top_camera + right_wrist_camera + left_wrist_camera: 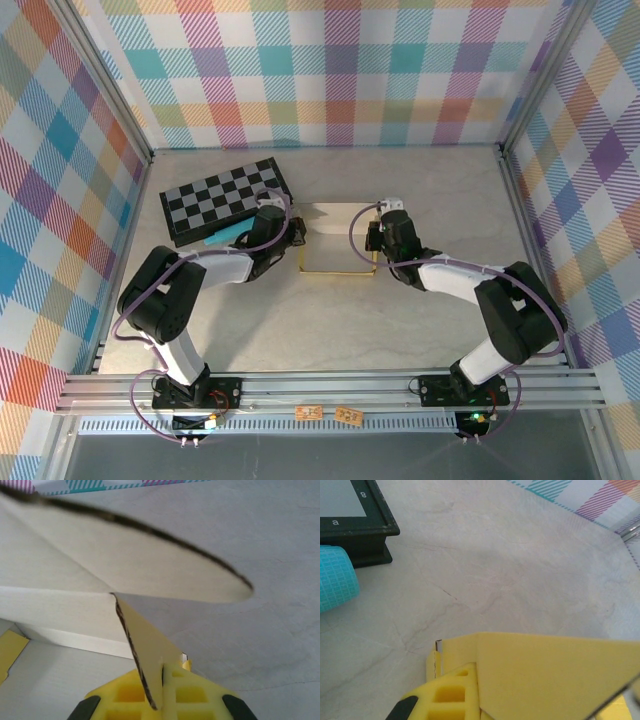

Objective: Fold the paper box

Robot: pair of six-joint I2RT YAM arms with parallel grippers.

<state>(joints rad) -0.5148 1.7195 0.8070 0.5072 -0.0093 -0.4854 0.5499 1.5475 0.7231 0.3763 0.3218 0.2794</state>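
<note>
L tool point(291, 236), R tool point(374, 239); paper box point(336, 226) between

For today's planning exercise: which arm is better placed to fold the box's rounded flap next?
Likely the right: the right gripper pinches a wall of the paper box just beside its rounded flap, while the left gripper clamps the opposite side wall.

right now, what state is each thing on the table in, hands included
paper box: partly folded, side flaps raised, base on the table, gripped at both ends
left hand: shut on the paper box's left wall
right hand: shut on a raised flap at the box's right side
checkerboard: lying flat, untouched
teal tube: lying on its side beside the checkerboard's near edge
</note>
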